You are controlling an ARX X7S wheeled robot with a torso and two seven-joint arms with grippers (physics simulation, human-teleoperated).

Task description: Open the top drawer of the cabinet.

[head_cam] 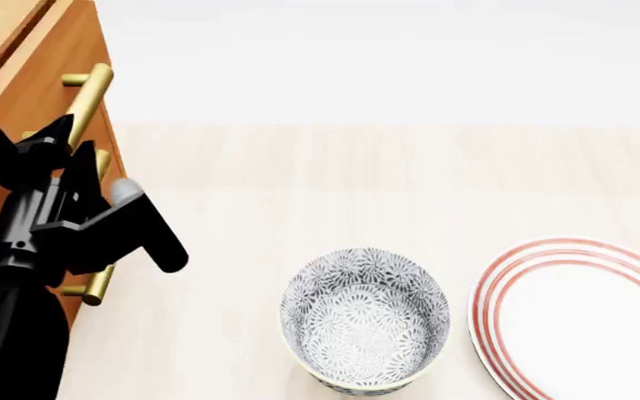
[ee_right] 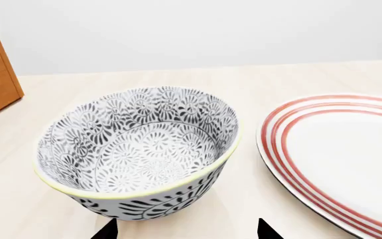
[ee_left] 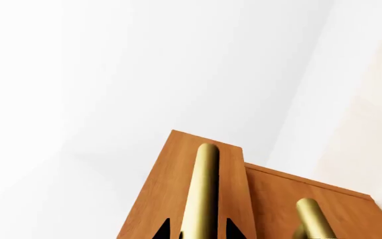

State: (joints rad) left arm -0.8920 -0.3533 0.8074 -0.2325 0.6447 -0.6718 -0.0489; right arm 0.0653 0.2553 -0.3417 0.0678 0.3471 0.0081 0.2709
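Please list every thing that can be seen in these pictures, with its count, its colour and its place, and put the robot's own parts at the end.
cabinet: one, orange-brown wood, far left of the head view, on the pale surface.
top drawer: one, same wood; stands forward of the panel beside it in the left wrist view.
bar handles: three, brass, on the cabinet front.
bowl: one, white with black flower pattern and yellowish rim, near the middle.
plate: one, white with red rings, right of the bowl, not touching it.
left tool: one, black, tips either side of a brass handle.
right tool: one, black, only tips visible, near the bowl, holding nothing.
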